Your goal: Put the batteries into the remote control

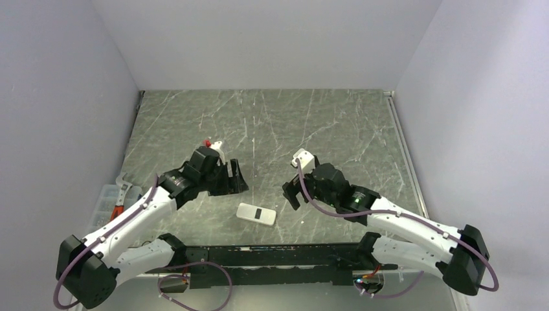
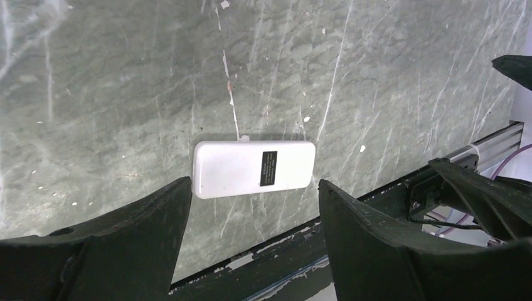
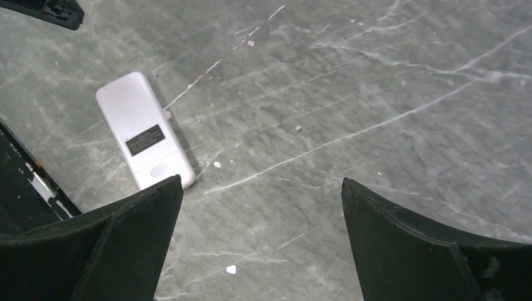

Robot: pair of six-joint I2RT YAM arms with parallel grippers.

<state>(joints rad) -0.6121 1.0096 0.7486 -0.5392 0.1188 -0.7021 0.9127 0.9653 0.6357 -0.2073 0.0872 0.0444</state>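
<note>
The remote control (image 1: 256, 214) lies flat on the marble table near the front edge, white back up with its dark rectangular label showing. It appears in the left wrist view (image 2: 251, 168) and in the right wrist view (image 3: 141, 128). My left gripper (image 1: 236, 176) hovers just behind and left of it, open, nothing between its fingers (image 2: 255, 182). To the right of the remote my right gripper (image 1: 292, 191) stands wide open and empty over bare table (image 3: 261, 179). The batteries are out of view in every frame.
A clear plastic organiser box (image 1: 107, 201) with red-handled pliers (image 1: 120, 204) sits off the table's left front corner. A black rail (image 1: 278, 249) runs along the near edge. White walls close in the left, back and right sides.
</note>
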